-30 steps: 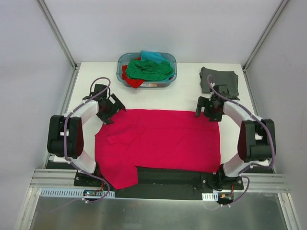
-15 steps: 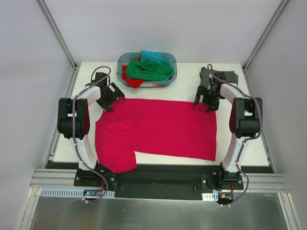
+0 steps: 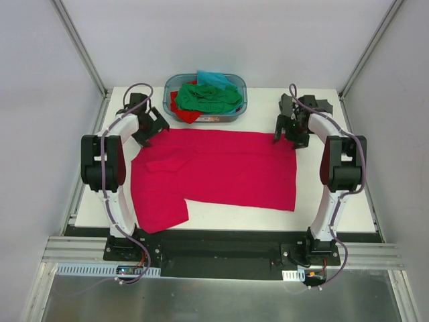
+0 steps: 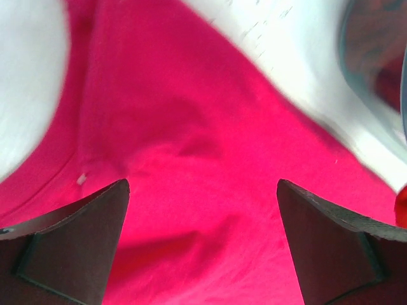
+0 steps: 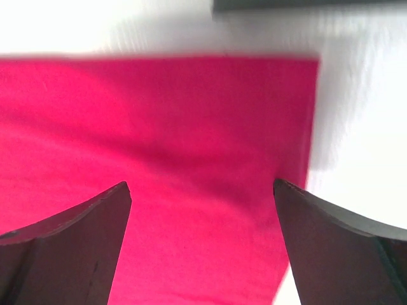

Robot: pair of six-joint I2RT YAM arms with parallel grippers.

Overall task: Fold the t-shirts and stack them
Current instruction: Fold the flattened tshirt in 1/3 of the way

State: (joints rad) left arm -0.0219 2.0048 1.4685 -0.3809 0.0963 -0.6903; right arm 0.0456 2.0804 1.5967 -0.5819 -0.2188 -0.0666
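Large crimson-pink cloth t-shirt (image 3: 221,168): spread flat across the middle of the white bench (image 3: 335,201), lightly wrinkled at its left end. A flap at near left reaches toward the near edge. Small white tag (image 4: 81,180) shows on it.

Dark grey t-shirt (image 3: 324,106): folded, far right corner.

Green t-shirt (image 3: 211,97), red t-shirt (image 3: 182,113) and teal t-shirt (image 3: 213,77): crumpled heap in the blue-green plastic basket (image 3: 242,94), far centre.

You have five t-shirts in view: one crimson-pink t-shirt (image 3: 221,168), one dark grey t-shirt (image 3: 323,106), one green t-shirt (image 3: 208,97), one red t-shirt (image 3: 186,113) and one teal t-shirt (image 3: 213,77). You also have one plastic basket (image 3: 221,119), one table (image 3: 335,194) and two grippers — left gripper (image 4: 202,184), right gripper (image 5: 201,184).
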